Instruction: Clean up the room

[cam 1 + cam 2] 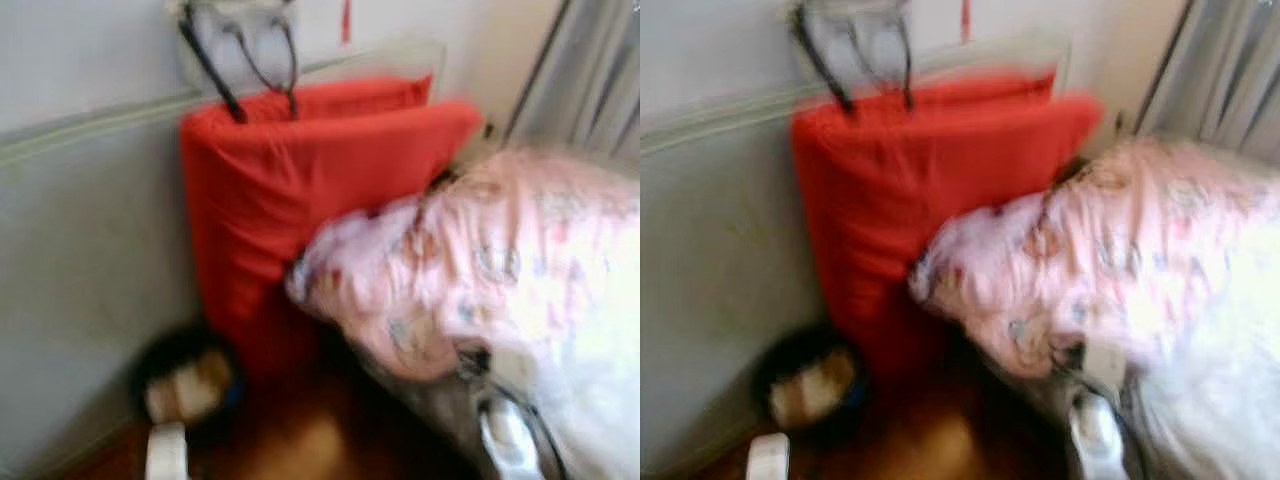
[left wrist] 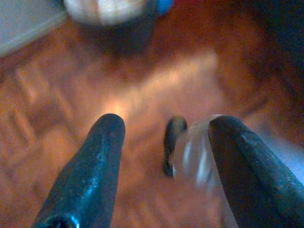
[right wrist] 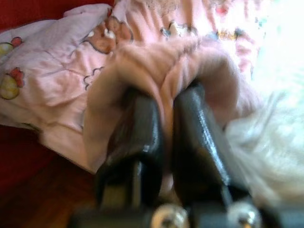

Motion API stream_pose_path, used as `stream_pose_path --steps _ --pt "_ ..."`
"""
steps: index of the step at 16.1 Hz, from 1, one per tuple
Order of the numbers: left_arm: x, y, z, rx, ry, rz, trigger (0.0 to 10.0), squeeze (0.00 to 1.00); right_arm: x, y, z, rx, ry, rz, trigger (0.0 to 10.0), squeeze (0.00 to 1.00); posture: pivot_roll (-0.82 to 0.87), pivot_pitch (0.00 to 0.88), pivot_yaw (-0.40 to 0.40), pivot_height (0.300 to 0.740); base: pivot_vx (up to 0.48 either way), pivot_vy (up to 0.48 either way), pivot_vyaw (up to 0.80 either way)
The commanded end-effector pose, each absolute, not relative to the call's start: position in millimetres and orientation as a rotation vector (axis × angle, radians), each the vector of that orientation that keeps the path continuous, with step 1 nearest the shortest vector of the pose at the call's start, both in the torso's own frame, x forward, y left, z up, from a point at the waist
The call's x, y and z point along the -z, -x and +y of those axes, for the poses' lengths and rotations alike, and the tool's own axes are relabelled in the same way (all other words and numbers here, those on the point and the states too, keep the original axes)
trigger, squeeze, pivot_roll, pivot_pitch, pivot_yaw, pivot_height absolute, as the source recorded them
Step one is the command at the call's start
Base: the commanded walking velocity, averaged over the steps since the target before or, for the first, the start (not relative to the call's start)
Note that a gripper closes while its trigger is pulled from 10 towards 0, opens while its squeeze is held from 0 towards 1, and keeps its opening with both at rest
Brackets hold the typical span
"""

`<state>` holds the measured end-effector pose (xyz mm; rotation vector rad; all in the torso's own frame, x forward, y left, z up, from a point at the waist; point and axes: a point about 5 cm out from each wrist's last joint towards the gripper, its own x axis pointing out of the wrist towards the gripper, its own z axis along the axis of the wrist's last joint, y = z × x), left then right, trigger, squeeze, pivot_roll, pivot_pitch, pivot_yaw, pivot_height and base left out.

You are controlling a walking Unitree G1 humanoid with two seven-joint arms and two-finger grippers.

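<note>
Pink quilted blanket (image 3: 156, 61), printed with small cartoon figures, was pinched in a bunched fold between the two black fingers (image 3: 142, 137) of the right tool (image 3: 164, 102), which were pressed together on the cloth. Beyond the tool, the rest of the blanket (image 1: 470, 260) spread upward and outward in a loose heap, lying against a red cushion (image 1: 300, 190) that stood upright by a pale wall (image 1: 80, 280). Black straps (image 1: 250, 60) hung over the cushion's top edge. Grey curtains (image 1: 590, 80) showed at the far side of the blanket. Below the right tool lay dark wooden floor (image 3: 42, 204).

The left tool (image 2: 166, 128) hung over the parquet floor (image 2: 71, 109) with its fingers (image 2: 95, 166) spread apart, gripping nothing. Ahead of it sat a dark, round, blurred container (image 1: 185, 385) near the foot of the cushion; its contents could not be made out.
</note>
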<state>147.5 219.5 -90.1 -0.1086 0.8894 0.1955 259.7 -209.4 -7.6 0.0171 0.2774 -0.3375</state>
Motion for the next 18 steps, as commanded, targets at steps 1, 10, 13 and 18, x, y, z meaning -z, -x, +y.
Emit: stream_pose_path --steps 1,10,13,18 --pt "83.4 -161.1 223.7 -0.190 0.083 0.849 10.0 0.00 4.9 -261.6 -208.7 0.337 -0.005 0.258 10.0 0.00 0.07 0.000 -0.024 0.740 0.000 0.000 0.00" --pt "83.9 -160.0 223.3 -0.180 0.072 0.851 10.0 0.00 29.1 -242.3 -216.9 0.381 0.020 0.458 10.0 0.00 0.07 0.000 -0.027 0.740 0.000 0.000 0.00" --pt "84.1 -158.4 225.4 -0.182 0.068 0.857 10.0 0.00 43.1 -231.3 -211.9 0.333 0.017 0.574 10.0 0.16 0.07 0.000 -0.026 0.740 0.000 0.000 0.00" --pt "84.1 -158.3 226.1 -0.182 0.066 0.859 10.0 0.00 44.9 -228.5 -212.4 0.336 0.021 0.584 10.0 1.00 0.07 0.000 -0.024 0.740 0.000 0.000 0.00"
